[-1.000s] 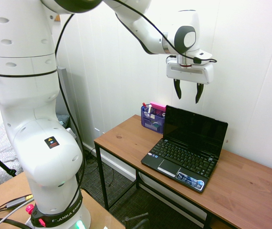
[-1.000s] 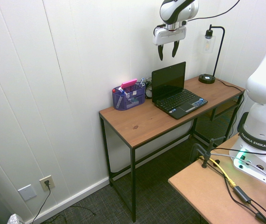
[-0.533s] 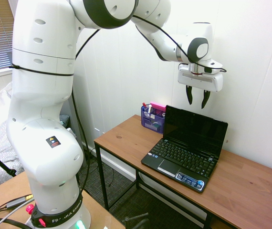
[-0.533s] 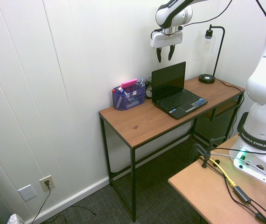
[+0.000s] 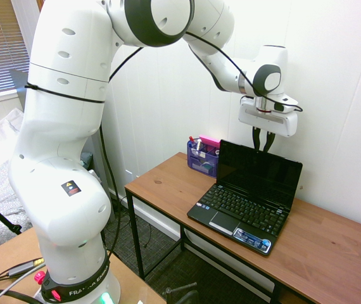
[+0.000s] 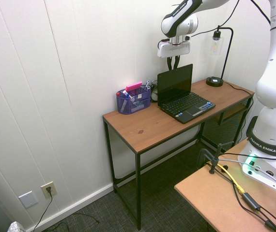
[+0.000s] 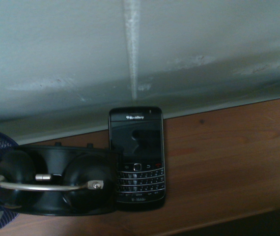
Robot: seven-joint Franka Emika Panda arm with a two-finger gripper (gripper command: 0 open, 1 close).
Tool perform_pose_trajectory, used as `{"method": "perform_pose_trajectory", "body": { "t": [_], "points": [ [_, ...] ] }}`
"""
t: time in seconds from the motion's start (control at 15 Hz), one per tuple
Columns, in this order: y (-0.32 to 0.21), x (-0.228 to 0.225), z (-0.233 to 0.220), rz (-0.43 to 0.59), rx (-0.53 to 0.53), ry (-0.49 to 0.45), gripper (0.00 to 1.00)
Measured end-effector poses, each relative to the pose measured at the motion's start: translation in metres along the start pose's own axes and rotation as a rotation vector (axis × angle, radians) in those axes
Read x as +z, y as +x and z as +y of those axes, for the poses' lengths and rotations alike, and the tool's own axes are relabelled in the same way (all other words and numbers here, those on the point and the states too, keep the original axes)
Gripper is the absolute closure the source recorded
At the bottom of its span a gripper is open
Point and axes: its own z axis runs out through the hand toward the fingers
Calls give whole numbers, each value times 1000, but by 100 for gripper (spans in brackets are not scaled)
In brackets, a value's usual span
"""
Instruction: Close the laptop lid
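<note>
In the first exterior view, your hand hangs just behind the top edge of the lid, fingers drawn nearly together and gripping nothing. The lid stands fully upright on the laptop, which sits toward the bench's front edge, so nothing of the closing is done yet; I judge you must push the top edge forward and down. The arm's base reads "FRANKA EMIKA".

From the second exterior view, the lid faces the front edge, with the hand just above and behind it.

In the wrist view, a phone marked "BlackBerry" lies on the wood beside a black alarm clock.
</note>
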Motion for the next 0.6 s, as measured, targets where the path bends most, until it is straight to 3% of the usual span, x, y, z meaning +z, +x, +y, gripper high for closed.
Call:
{"method": "perform_pose_trajectory", "body": {
  "t": [0.6],
  "points": [
    [-12, 20, 26, -33, 6, -7, 100]
  ]
}}
